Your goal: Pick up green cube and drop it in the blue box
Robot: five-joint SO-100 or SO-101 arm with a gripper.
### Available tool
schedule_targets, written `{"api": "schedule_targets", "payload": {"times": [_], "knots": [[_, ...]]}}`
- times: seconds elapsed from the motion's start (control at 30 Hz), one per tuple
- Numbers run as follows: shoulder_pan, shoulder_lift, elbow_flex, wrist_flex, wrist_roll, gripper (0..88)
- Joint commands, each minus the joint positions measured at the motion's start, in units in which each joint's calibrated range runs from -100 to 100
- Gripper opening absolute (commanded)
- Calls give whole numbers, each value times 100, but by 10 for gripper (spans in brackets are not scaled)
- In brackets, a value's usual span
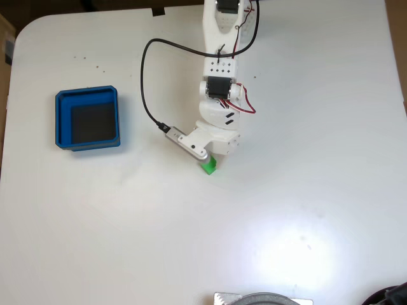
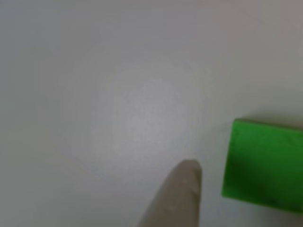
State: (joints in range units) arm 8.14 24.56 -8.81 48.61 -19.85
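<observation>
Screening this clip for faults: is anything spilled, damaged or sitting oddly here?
Nothing stands out. The blue box sits flat, nothing in it; the green cube lies intact on the white table under the arm's tip.

There is one green cube (image 1: 209,166) on the white table (image 1: 305,190); the other view shows it too (image 2: 265,163), close up and blurred. There is one blue box (image 1: 87,119), at the left in the fixed view. There is one white robot arm (image 1: 219,95), and one black cable (image 1: 147,82) runs along it. One round grey thing (image 1: 264,298) sits at the near edge.
</observation>
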Motion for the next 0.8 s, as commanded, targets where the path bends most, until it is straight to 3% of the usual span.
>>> {"api": "schedule_targets", "payload": {"times": [0.0, 0.77], "knots": [[-20, -56, -384, -112, 112, 312], [-97, 203, -429, -267, 93, 311]]}}
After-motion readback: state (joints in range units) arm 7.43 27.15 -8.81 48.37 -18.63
